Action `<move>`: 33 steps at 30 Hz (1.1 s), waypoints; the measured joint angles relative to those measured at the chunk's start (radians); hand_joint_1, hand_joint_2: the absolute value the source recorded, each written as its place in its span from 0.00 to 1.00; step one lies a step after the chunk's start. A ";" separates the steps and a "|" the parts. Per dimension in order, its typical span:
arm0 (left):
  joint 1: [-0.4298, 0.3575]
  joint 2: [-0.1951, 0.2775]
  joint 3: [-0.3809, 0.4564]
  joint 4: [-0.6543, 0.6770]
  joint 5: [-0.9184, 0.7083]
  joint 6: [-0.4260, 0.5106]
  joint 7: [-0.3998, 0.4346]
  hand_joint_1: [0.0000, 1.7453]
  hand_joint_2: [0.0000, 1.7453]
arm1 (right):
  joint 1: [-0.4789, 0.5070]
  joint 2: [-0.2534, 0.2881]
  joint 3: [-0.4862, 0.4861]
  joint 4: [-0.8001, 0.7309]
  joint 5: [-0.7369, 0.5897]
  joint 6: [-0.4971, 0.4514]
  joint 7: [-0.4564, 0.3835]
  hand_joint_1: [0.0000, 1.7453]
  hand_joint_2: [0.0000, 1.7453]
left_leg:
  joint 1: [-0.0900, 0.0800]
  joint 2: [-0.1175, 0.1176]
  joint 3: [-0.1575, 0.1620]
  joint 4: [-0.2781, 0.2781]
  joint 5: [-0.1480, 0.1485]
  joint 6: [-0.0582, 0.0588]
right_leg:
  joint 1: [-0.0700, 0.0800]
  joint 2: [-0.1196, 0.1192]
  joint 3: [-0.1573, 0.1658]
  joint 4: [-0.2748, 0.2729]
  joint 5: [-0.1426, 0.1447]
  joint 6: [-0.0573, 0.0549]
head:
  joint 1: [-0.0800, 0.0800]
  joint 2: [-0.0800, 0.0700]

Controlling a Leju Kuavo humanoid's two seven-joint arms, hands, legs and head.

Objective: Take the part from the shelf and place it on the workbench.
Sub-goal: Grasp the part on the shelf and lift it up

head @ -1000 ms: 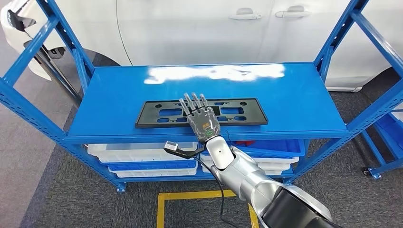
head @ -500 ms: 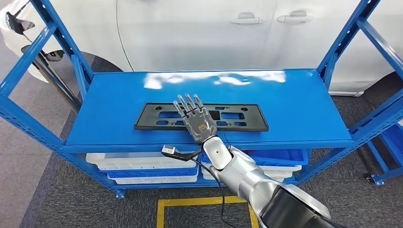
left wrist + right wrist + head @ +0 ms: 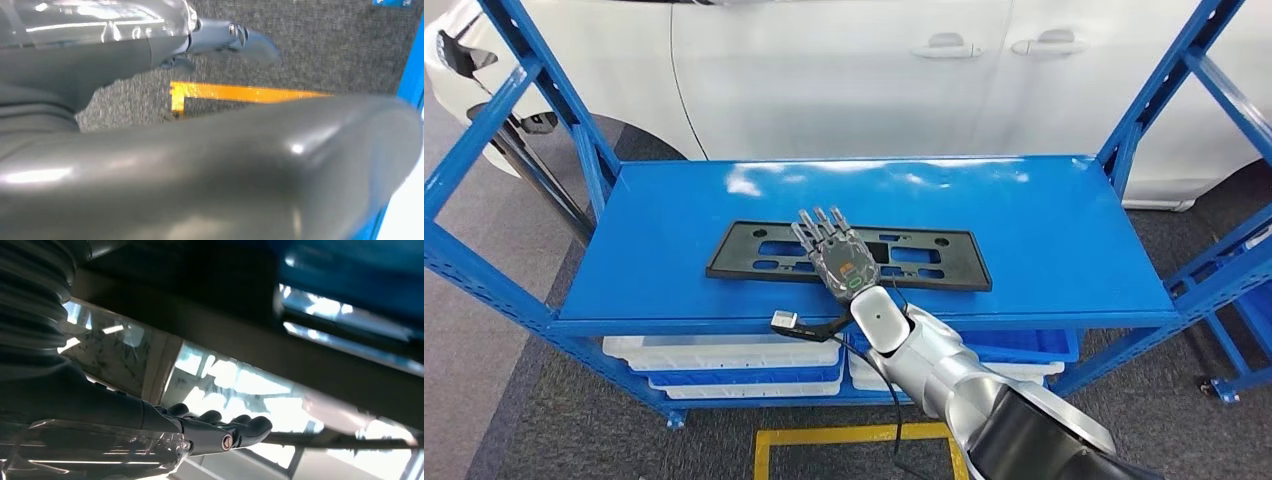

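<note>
- The part (image 3: 849, 256) is a flat, black, matte plastic plate, long and rectangular, with rounded slots and small holes cut through it; it lies flat on the top deck of the shelf (image 3: 1044, 230), near the front edge and about midway along.
- The shelf is glossy blue painted metal, smooth enough to mirror pale glare along its back, with straight posts and slanted braces at both ends.
- The right hand (image 3: 836, 250) reaches over the middle of the part, palm down, its dark fingers (image 3: 822, 222) stretched straight and slightly apart, holding nothing; whether the palm actually touches the plate is hard to judge from above.
- Its back carries a grey plate with an orange and green mark, and the forearm behind is smooth silver metal with a black cable looping off it.
- The left hand (image 3: 220, 40) hangs over coarse grey carpet and a yellow floor line (image 3: 240, 93); its blurred grey fingers do not show clearly whether they are apart or together.
- White and blue plastic trays (image 3: 724, 355) sit stacked on the lower level.
- A glossy white car (image 3: 844, 70) stands behind the shelf.
</note>
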 joint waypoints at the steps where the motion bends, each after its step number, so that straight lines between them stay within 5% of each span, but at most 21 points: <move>1: 0.000 0.000 0.000 0.000 0.001 0.000 0.000 0.00 0.00 | 0.000 0.000 0.000 0.000 -0.001 0.005 0.000 0.00 1.00 | 0.000 0.000 0.000 -0.001 -0.001 -0.001 | 0.001 0.000 0.000 0.000 -0.001 -0.001 | 0.000 0.000; 4: 0.000 0.000 0.000 0.000 0.001 0.000 0.000 0.00 0.00 | 0.000 0.000 0.000 0.001 -0.001 0.006 0.000 0.00 1.00 | 0.000 0.000 0.001 -0.001 0.000 -0.002 | 0.001 0.001 0.000 0.000 -0.001 -0.002 | 0.000 0.000; 6: -0.001 0.000 0.003 0.000 0.004 -0.001 -0.001 0.00 0.00 | -0.006 0.004 0.000 0.002 -0.007 0.042 0.001 0.00 1.00 | 0.003 0.001 -0.002 0.013 -0.013 -0.011 | -0.001 0.001 0.007 -0.007 0.000 -0.012 | 0.000 0.000; 8: 0.002 0.000 0.008 0.000 0.010 -0.009 -0.005 0.00 0.00 | -0.016 0.011 -0.002 0.006 -0.017 0.129 0.020 0.00 1.00 | 0.007 0.003 -0.072 0.154 -0.068 -0.027 | -0.003 0.000 0.021 -0.015 -0.004 -0.026 | 0.000 0.000; 10: 0.004 0.001 0.012 0.000 0.013 -0.017 -0.011 0.00 0.00 | -0.022 0.015 -0.006 0.009 -0.022 0.197 0.047 0.49 1.00 | 0.010 0.003 -0.110 0.212 -0.065 -0.032 | -0.002 0.000 0.033 -0.016 -0.012 -0.029 | 0.000 0.000; 12: 0.003 0.002 0.014 0.000 0.013 -0.019 -0.015 0.00 0.00 | -0.027 0.015 -0.012 0.011 -0.027 0.224 0.058 0.99 1.00 | 0.009 0.003 -0.048 0.075 0.002 -0.025 | 0.000 0.001 0.041 -0.015 -0.017 -0.022 | 0.000 0.000; 14: 0.001 0.002 0.015 0.000 0.012 -0.018 -0.017 0.00 0.00 | -0.029 0.014 -0.019 0.015 -0.032 0.245 0.057 1.00 1.00 | 0.005 0.003 -0.015 0.004 0.022 -0.012 | 0.003 0.002 0.042 -0.014 -0.019 -0.011 | 0.000 0.000; 18: 0.001 0.002 0.018 0.000 0.015 -0.018 -0.023 0.00 0.00 | -0.029 0.015 -0.032 0.019 -0.034 0.262 0.052 1.00 1.00 | 0.005 0.003 -0.016 -0.005 0.028 0.015 | 0.002 0.002 0.033 0.003 -0.031 0.010 | 0.000 0.000; 22: 0.000 0.004 0.021 0.000 0.021 -0.027 -0.035 0.00 0.00 | -0.024 0.015 -0.043 0.024 -0.037 0.267 0.052 1.00 1.00 | 0.005 0.004 -0.018 -0.008 0.031 0.028 | -0.001 0.001 -0.077 0.232 -0.144 0.022 | 0.000 0.000; 24: 0.001 0.005 0.022 0.000 0.024 -0.038 -0.043 0.00 0.00 | -0.020 0.015 -0.048 0.026 -0.038 0.266 0.052 1.00 1.00 | 0.003 0.004 -0.016 -0.008 0.030 0.029 | -0.001 0.001 -0.101 0.272 -0.138 0.022 | 0.000 0.000; 28: 0.000 0.004 0.023 0.000 0.033 -0.071 -0.069 0.00 0.00 | -0.024 0.015 -0.057 0.027 -0.041 0.254 0.046 1.00 1.00 | -0.001 0.002 -0.009 -0.004 0.021 0.020 | 0.005 0.000 0.012 0.032 -0.019 0.004 | 0.000 0.000; 33: 0.001 0.006 0.023 0.000 0.030 -0.074 -0.097 0.00 0.00 | -0.024 0.014 -0.079 0.025 -0.056 0.188 0.026 1.00 1.00 | -0.001 0.002 -0.016 0.009 0.007 -0.005 | 0.004 0.000 0.032 -0.021 -0.010 -0.017 | 0.000 0.000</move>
